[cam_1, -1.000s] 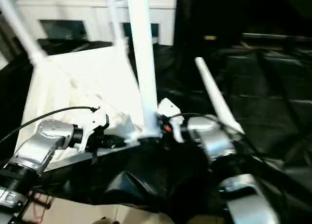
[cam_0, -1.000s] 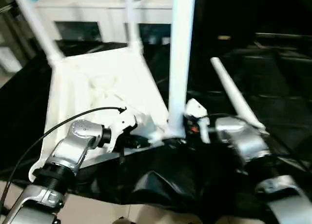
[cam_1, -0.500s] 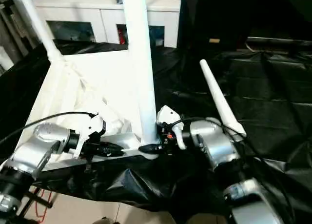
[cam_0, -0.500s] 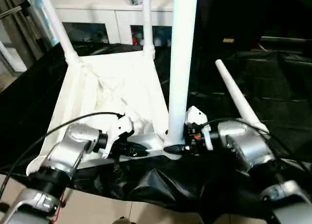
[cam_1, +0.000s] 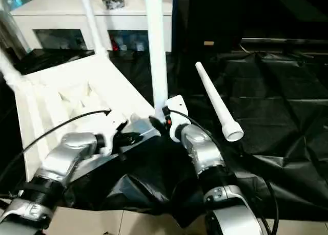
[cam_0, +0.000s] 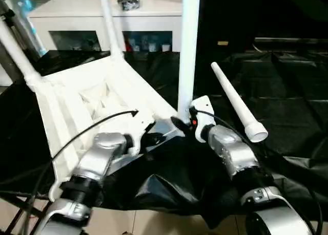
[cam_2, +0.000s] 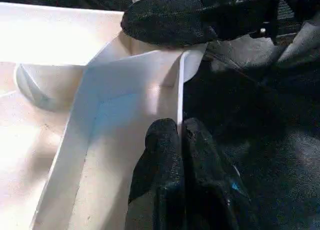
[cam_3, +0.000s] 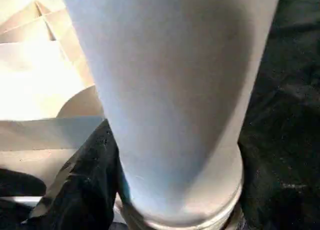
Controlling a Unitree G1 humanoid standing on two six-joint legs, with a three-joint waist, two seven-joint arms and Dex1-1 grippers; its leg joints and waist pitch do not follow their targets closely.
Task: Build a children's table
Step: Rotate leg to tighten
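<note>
Left gripper pinches the thin near rim of the upturned white tabletop, fingers closed on the plastic edge, probably to keep the top from sliding. Beside it, the right gripper is wrapped around the base of an upright leg at the near right corner socket, seemingly seating it. Two more legs stand in the far sockets, and the fourth leg lies loose on the black cloth to the right. Beyond the draped work table stands a white cabinet.
</note>
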